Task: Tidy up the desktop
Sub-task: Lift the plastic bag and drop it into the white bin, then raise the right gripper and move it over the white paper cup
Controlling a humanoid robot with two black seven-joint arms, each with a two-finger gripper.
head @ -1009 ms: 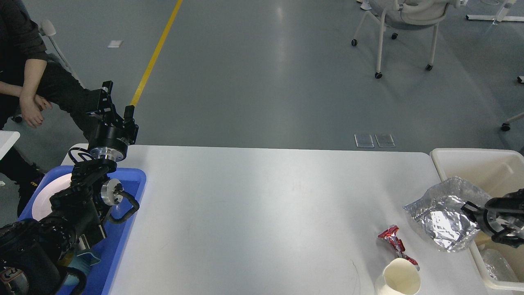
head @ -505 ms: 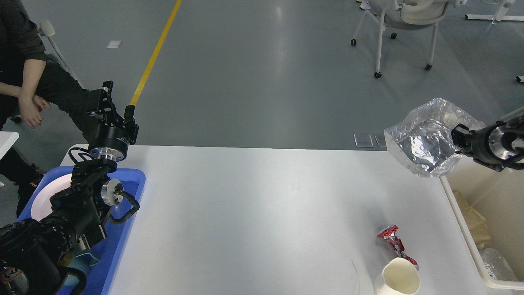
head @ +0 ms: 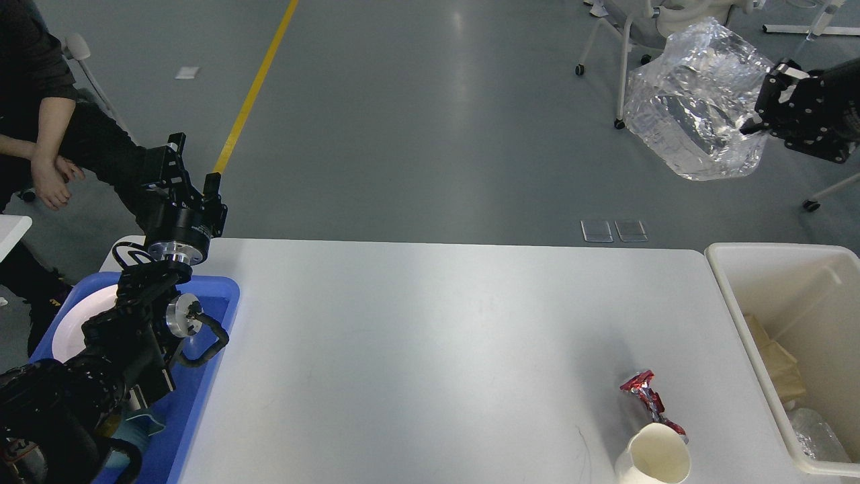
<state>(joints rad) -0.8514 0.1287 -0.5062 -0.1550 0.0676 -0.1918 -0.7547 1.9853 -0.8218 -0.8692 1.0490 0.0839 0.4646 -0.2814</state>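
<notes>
The white desktop (head: pixel 416 349) fills the lower middle of the head view. A crumpled red wrapper (head: pixel 646 398) lies on it at the front right, touching a cream cup (head: pixel 655 462) at the front edge. My right gripper (head: pixel 766 101) is high at the top right, well above the floor beyond the table, shut on a clear silvery plastic bag (head: pixel 695 114) that hangs to its left. My left gripper (head: pixel 191 171) is raised over the far left corner, above the blue tray (head: pixel 211 349), fingers apart and empty.
The blue tray holds a white plate (head: pixel 67 329). A cream bin (head: pixel 783 296) stands off the right edge with paper and plastic scraps inside. A seated person (head: pixel 40 134) is at the far left. A wheeled chair (head: pixel 645 40) stands behind the table.
My right gripper has lifted the plastic bag from the table's right edge by the bin up and away to the top right. The left arm has not moved.
</notes>
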